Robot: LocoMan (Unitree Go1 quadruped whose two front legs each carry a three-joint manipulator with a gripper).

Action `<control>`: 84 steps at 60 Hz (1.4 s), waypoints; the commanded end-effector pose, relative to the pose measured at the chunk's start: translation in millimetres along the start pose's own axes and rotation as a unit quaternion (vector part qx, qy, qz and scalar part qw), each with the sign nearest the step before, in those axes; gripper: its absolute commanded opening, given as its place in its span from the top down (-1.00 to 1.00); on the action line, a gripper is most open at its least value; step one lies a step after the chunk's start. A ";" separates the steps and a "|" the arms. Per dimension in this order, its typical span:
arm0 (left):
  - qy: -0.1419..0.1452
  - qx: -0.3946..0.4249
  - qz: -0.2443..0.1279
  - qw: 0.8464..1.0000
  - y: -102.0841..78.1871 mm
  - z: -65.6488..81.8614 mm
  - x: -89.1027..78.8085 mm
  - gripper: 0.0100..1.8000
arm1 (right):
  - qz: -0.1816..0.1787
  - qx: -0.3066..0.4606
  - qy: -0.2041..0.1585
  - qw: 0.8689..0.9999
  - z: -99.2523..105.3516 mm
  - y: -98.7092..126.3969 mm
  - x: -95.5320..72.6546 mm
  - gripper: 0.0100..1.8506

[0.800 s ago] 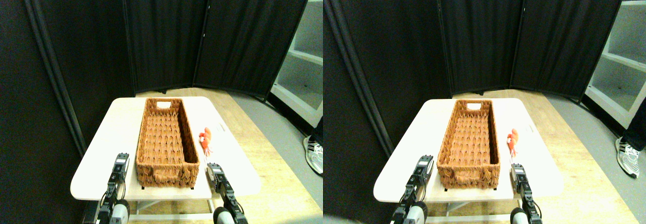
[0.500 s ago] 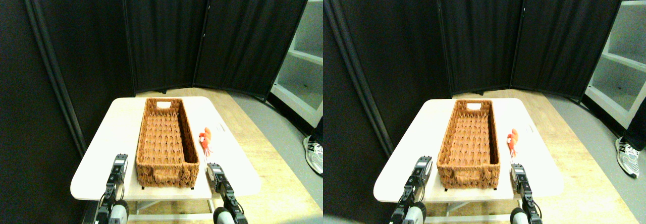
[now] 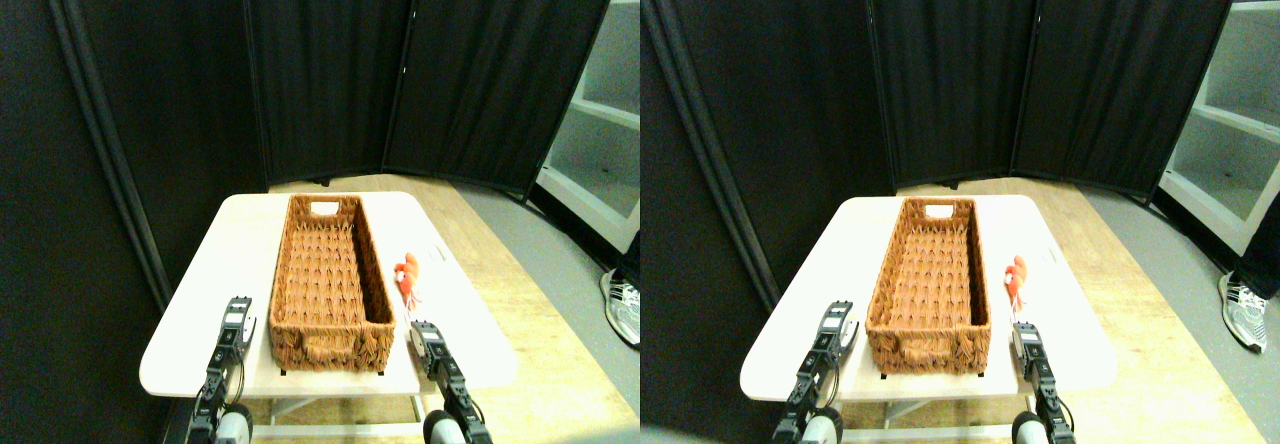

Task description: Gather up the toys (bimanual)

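One toy, a small orange-red plush (image 3: pixel 406 275), lies on the white table (image 3: pixel 210 274) just right of the brown wicker basket (image 3: pixel 330 284). The basket holds nothing that I can see. My right gripper (image 3: pixel 427 337) hovers over the table's front right part, a short way in front of the toy and beside the basket's near right corner. Over the front left part is my left gripper (image 3: pixel 237 316), just left of the basket's near left corner. Neither gripper holds anything.
Black curtains hang close behind and to the left of the table. A white shelf unit (image 3: pixel 600 154) is at the right. A person's shoe (image 3: pixel 622 306) rests on the floor at the right edge.
My left gripper has risen and moved slightly forward along the basket's left side. The right gripper, the toy and the basket have not moved.
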 end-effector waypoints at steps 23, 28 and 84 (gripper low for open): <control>-0.026 -0.008 -0.034 0.999 -0.2 8.2 10.6 0.92 | 0.022 0.096 -0.031 0.995 30.3 3.3 12.5 1.00; -0.019 -0.012 -0.037 0.999 -1.3 9.3 13.1 0.91 | 0.027 0.121 -0.022 0.992 34.5 2.6 16.3 1.00; -0.038 -0.095 -0.012 0.995 6.0 18.8 38.4 0.86 | -0.036 0.468 -0.001 0.883 51.7 1.3 47.0 0.85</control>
